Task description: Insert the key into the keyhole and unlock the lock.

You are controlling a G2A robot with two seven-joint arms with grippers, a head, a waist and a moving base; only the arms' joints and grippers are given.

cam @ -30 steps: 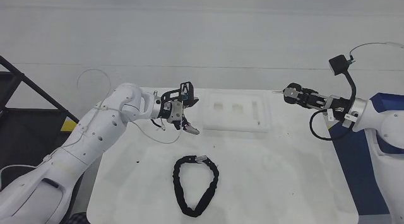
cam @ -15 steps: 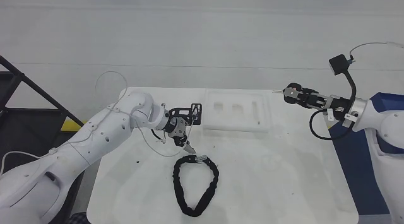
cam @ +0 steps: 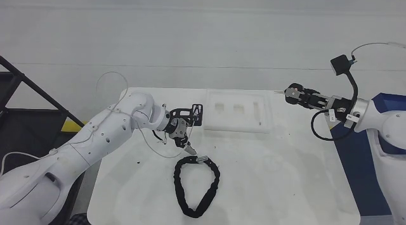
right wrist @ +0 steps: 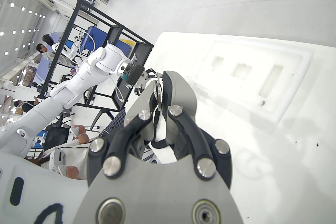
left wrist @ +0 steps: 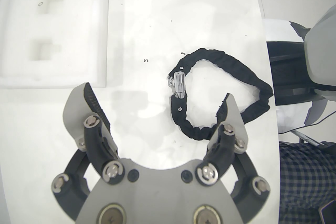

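**Two arms set, lock not yet gripped**

Lock (cam: pixel 214 180) lies flat on the table (cam: pixel 285 174), left of centre toward the near edge. It's a black sleeved chain in a closed loop, ends joined by a short silver cylinder (left wrist: pixel 179 84) on the side facing the foam tray (cam: pixel 238 127).

Left gripper (left wrist: pixel 157 101) hangs over it, fingers spread wide and empty, cylinder just ahead of the gap between them. I can't tell how high the pads sit above the chain.

Right gripper (right wrist: pixel 160 86) is well apart, over the far edge beside the tray's right end. Its fingers are pinched narrow on a thin metal piece I take for the key (right wrist: pixel 158 90).

My read: the step in hand is securing the lock with the left so the right can bring the key in.
- I'd clamp across the cylinder's body, not the soft sleeve, which I'd expect to squash and let the barrel roll.
- Keep both end faces free of the pads.
- Lift and turn the keyhole end toward the right arm.
- Grip firmly, since the key's push and twist will load it.

Hard to make out:
- The keyhole. One end face looks round and plain and the other is tucked against the sleeve, so I can't say which end takes the key.
- The key's blade sticks out past the pads toward the left, but its cut edge is unclear.
- One left fingertip covers part of the chain.
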